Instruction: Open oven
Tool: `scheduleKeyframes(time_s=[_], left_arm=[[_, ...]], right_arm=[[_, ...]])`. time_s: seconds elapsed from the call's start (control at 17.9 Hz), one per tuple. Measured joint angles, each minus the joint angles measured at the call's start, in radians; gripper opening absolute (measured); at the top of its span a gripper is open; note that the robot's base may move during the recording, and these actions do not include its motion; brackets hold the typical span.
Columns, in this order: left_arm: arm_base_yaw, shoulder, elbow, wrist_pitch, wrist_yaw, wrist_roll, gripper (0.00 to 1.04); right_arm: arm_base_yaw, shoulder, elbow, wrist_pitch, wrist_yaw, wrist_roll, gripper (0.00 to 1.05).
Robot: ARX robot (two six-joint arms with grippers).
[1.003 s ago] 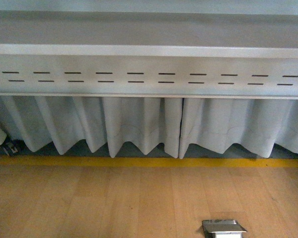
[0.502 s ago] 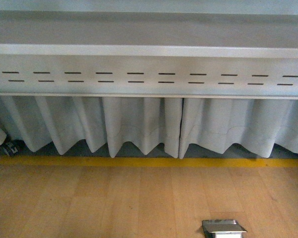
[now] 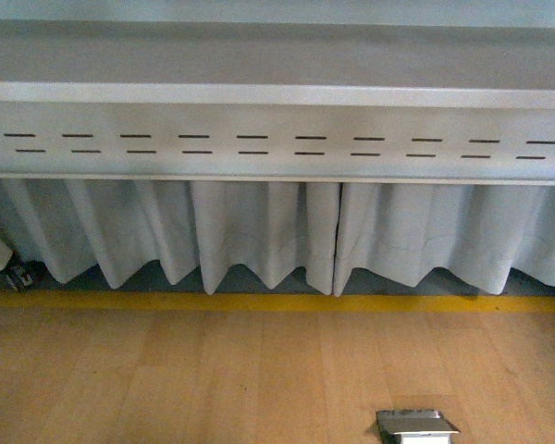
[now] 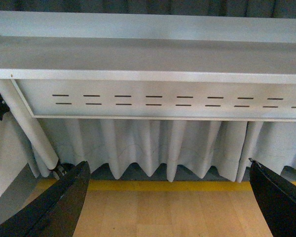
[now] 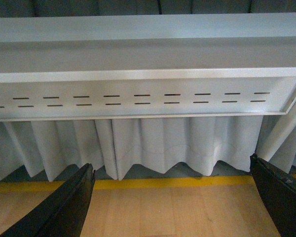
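The oven is out of view in every frame. My left gripper [image 4: 167, 202] is open and empty; its two black fingers [image 4: 54, 207] stand wide apart over wooden floor. My right gripper [image 5: 172, 202] is open and empty too, its black fingers [image 5: 64, 210] wide apart over the same floor. Neither arm shows in the front view.
A grey metal table frame [image 3: 277, 139] with rows of slots spans the front view, white pleated cloth [image 3: 259, 231] hanging below it. A yellow strip [image 3: 277, 302] runs along the wooden floor [image 3: 213, 379]. A metal floor box [image 3: 416, 425] and a table leg [image 4: 29, 128] show.
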Motion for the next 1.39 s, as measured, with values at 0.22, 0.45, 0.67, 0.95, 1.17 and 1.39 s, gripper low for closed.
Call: scheduleKeyframes(time_s=[0.22,0.45,0.67,0.95,1.17,1.39], left_arm=[[0.000,0.000,0.000,0.000,0.000,0.000,0.98],[0.000,0.000,0.000,0.000,0.000,0.000,0.98],[0.000,0.000,0.000,-0.001,0.000,0.000,0.98],[0.000,0.000,0.000,0.000,0.001,0.005,0.98],[0.000,0.000,0.000,0.000,0.000,0.006,0.98],[0.000,0.000,0.000,0.000,0.000,0.006,0.98]], right_arm=[[0.000,0.000,0.000,0.000,0.000,0.000,0.98],[0.000,0.000,0.000,0.000,0.000,0.000,0.98],[0.000,0.000,0.000,-0.002,-0.001,0.000,0.98],[0.000,0.000,0.000,0.000,0.001,0.000,0.98],[0.000,0.000,0.000,0.000,0.000,0.004,0.98],[0.000,0.000,0.000,0.000,0.000,0.006,0.98]])
